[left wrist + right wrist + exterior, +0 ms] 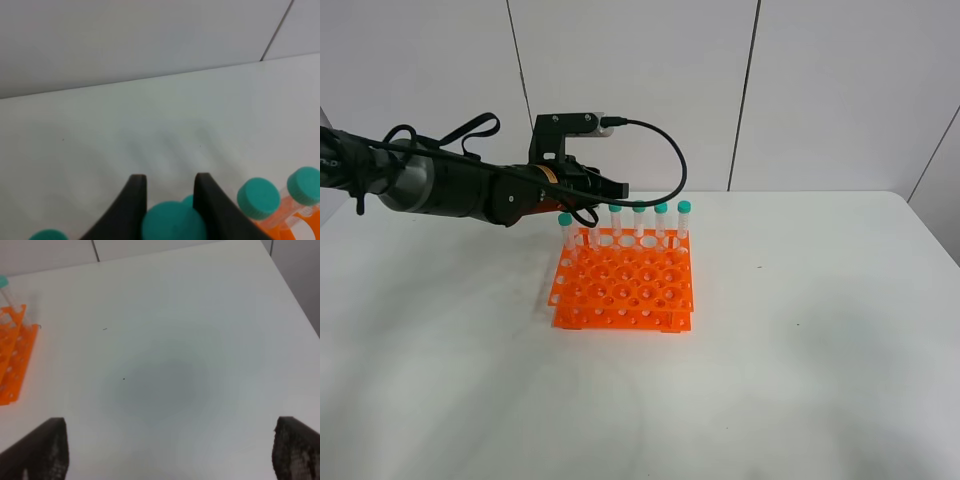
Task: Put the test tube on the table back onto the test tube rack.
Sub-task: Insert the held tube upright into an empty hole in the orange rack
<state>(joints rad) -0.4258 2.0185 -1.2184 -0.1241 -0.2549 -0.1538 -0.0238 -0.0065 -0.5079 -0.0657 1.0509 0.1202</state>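
The orange test tube rack [625, 285] stands on the white table [800, 330], with a row of teal-capped tubes [661, 222] upright along its back edge. My left gripper [615, 187] reaches in over that back row from the left. In the left wrist view its black fingers [136, 200] are shut on the test tube's teal cap [172, 222]. The clear body of the test tube [592, 238] hangs upright below the gripper at the rack's back row. I cannot tell whether its tip sits in a hole. My right gripper [172, 422] is open above bare table.
Other capped tubes [257, 197] stand close on both sides of the held one. The rack's edge [12, 360] shows at the left of the right wrist view. A black cable [665, 150] loops above the rack's back row. White wall panels stand behind the table.
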